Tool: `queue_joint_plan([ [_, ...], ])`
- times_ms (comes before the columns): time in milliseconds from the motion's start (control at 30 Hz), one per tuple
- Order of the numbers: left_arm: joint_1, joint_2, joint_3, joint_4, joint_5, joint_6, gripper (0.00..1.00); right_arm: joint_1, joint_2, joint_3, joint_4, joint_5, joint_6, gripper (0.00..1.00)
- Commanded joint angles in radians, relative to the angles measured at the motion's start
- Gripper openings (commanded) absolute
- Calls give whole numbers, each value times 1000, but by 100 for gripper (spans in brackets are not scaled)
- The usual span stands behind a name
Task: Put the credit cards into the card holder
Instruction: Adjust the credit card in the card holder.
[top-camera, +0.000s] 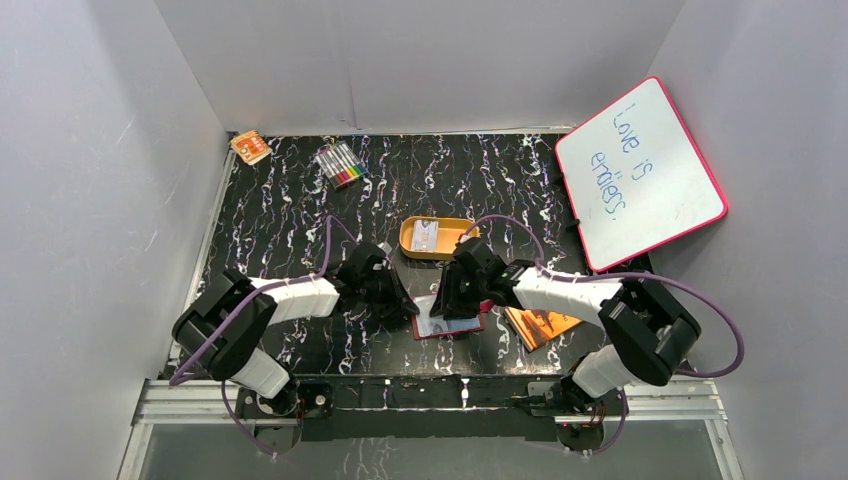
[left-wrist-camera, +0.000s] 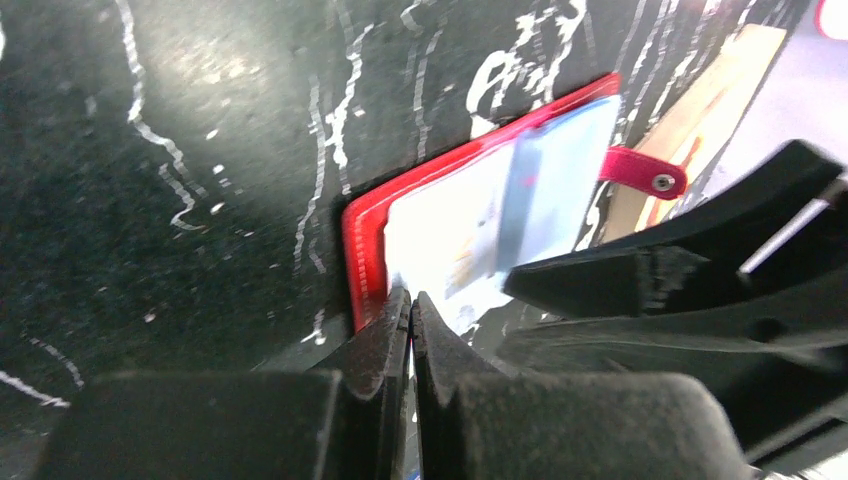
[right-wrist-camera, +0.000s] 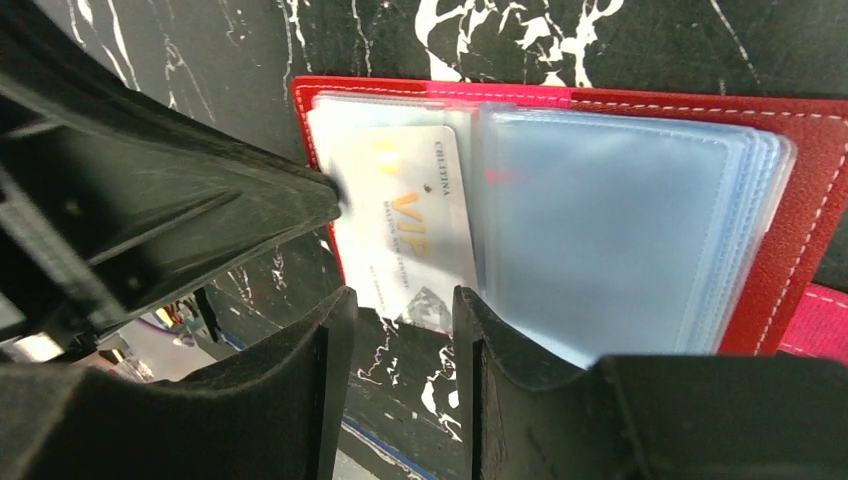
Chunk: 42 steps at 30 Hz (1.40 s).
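Currently left claw (left-wrist-camera: 411, 305) shut at card holder (left-wrist-camera: 356, 250) edge; right claw (right-wrist-camera: 402, 297) half open astride credit card (right-wrist-camera: 405, 215).

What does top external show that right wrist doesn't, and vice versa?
Top external only: orange tin with a pale card inside, orange booklet, whiteboard, marker pack.
Right wrist only: VIP-printed card lying in the open holder, stacked clear sleeves, right tool with fingers apart astride that card's near end.
Both: open red card holder on the black marbled table, left tool at its edge.
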Motion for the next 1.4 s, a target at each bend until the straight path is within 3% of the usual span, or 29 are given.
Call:
queue_joint_plan([
  [0,-5,17,-43,20,9,15,0,-7,-49,5,13,-6,7,48],
  [1000,-5,35,-117,21,-38,15,0,-25,-2,-39,-17,-2,0,48],
  [1367,-5,45,-128,33,-30,13,0,-26,-8,-98,109,-76,53,44],
])
